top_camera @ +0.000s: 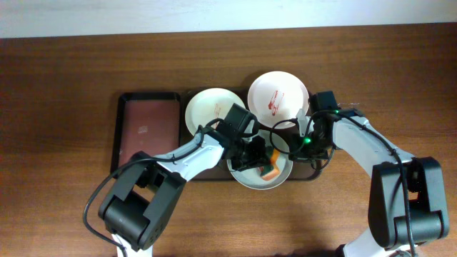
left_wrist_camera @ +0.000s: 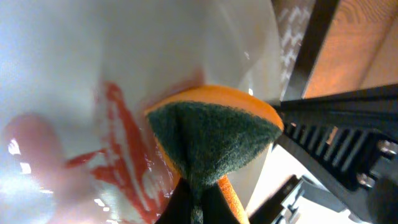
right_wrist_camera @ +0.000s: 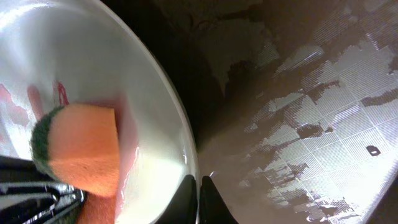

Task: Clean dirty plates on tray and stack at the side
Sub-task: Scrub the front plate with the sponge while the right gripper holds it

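Worked item: the pale round shallow plate (top_camera: 283,173), on the near side of the large dark brown rectangular tray (right_wrist_camera: 323,112). It is hollow side up. Being round, it has no long axis. The right wrist view hints at one edge being raised, but I cannot confirm it. Red sauce smears (left_wrist_camera: 118,143) streak the inside.

On the plate is the orange sponge with green scouring face (left_wrist_camera: 214,134), orange side to the smears. The left gripper (top_camera: 255,158) is closed on the sponge's lower edge. The sponge's long side runs roughly from the fingers up and across the plate.

The right gripper (top_camera: 303,143) has its fingers pinched together on the plate's right rim, steadying it.

Risks, as I judge them:
- The plate's surface looks wet. A hard scrub stroke could pull the thin rim out of the right pinch, so that the plate skids or spins.
- A skid would send it into the white round plate with red streaks (top_camera: 278,93) just beyond, or the pale red-streaked plate (top_camera: 213,108).
- The sponge is held by one edge only and may fold or twist, leaving the smears merely spread.
- Pressing down near the rim could tip the plate.
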Motion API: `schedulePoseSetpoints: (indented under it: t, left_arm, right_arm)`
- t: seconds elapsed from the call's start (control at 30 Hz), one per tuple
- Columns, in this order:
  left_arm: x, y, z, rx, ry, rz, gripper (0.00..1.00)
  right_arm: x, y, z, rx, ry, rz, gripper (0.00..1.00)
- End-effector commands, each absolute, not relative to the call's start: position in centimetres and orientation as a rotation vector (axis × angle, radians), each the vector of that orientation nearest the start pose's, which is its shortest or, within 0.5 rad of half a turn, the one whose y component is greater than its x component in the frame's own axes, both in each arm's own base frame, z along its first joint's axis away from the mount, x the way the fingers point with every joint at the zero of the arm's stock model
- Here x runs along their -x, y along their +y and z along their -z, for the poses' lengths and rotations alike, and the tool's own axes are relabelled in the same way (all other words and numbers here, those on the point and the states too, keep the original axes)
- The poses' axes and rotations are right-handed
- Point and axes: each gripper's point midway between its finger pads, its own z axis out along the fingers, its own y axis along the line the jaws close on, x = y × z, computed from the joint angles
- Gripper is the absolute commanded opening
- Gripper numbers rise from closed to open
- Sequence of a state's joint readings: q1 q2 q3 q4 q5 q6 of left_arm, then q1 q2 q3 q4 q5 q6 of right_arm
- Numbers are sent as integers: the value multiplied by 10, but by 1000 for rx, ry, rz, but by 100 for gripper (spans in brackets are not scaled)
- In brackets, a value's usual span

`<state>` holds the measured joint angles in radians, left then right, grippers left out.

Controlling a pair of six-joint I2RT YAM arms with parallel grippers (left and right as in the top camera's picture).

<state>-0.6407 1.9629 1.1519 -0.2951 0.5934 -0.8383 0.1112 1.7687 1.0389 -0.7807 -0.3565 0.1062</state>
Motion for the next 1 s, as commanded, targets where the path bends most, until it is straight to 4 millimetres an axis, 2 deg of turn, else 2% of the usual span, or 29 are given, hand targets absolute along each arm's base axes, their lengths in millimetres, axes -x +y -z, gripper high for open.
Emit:
schedulePoseSetpoints:
  t: [0.0, 0.1, 0.13, 0.17, 0.23, 0.27, 0.3, 0.33, 0.4, 0.43, 0.5, 0.53, 0.6, 0.67, 0.77, 0.8, 0.83, 0.87, 0.9, 0.97]
  left_arm:
    - [-313, -300, -9, 229, 2983, 948, 0]
    - [-324, -278, -12, 217, 2973, 923, 0]
    - [-326, -277, -17, 154, 2952, 922, 0]
    - [-330, -278, -30, 62, 2905, 922, 0]
    - [-336, -285, -74, -183, 2755, 970, 0]
    - [-337, -285, -95, -247, 2694, 973, 0]
    - [-338, -273, -117, -296, 2640, 914, 0]
    - [-341, -236, -124, -236, 2662, 743, 0]
    - [-347, -178, -120, -190, 2705, 538, 0]
    - [-354, -139, -114, -125, 2730, 385, 0]
    - [-365, -73, -108, -17, 2743, 157, 0]
    - [-370, -50, -109, -32, 2728, 73, 0]
    - [-376, -20, -104, -56, 2727, -50, 0]
    - [-378, -17, -87, -71, 2765, -62, 0]
    - [-372, -20, -42, -86, 2889, -54, 0]
    - [-371, -20, -34, -90, 2912, -57, 0]
    - [-368, -20, -25, -91, 2938, -59, 6]
    - [-369, -20, -21, -92, 2942, -60, 43]
    - [-372, -20, -21, -91, 2934, -60, 57]
    - [-381, -16, -23, -83, 2895, -91, 61]
  right_arm:
    - [-296, 92, -14, 20, 3094, -529, 4]
    - [-296, 92, -14, 20, 3094, -529, 4]
    - [-296, 92, -14, 20, 3094, -529, 4]
    - [-296, 92, -14, 20, 3095, -528, 4]
    - [-296, 92, -14, 20, 3095, -528, 4]
    - [-295, 92, -14, 20, 3095, -529, 4]
    - [-296, 92, -14, 20, 3095, -528, 4]
    - [-296, 92, -14, 20, 3094, -528, 4]
    - [-296, 92, -14, 20, 3095, -528, 4]
    - [-296, 92, -14, 20, 3095, -528, 4]
    - [-296, 92, -14, 20, 3095, -528, 4]
    - [-296, 92, -14, 20, 3094, -529, 4]
    - [-295, 92, -14, 20, 3095, -529, 4]
    - [-295, 92, -14, 19, 3095, -529, 4]
    - [-295, 92, -14, 20, 3095, -529, 4]
    - [-295, 92, -14, 19, 3095, -529, 4]
    - [-295, 92, -14, 19, 3095, -529, 4]
    - [-295, 92, -14, 20, 3095, -529, 4]
    - [-295, 92, -14, 20, 3095, -529, 4]
    - [-295, 92, -14, 19, 3095, -529, 4]
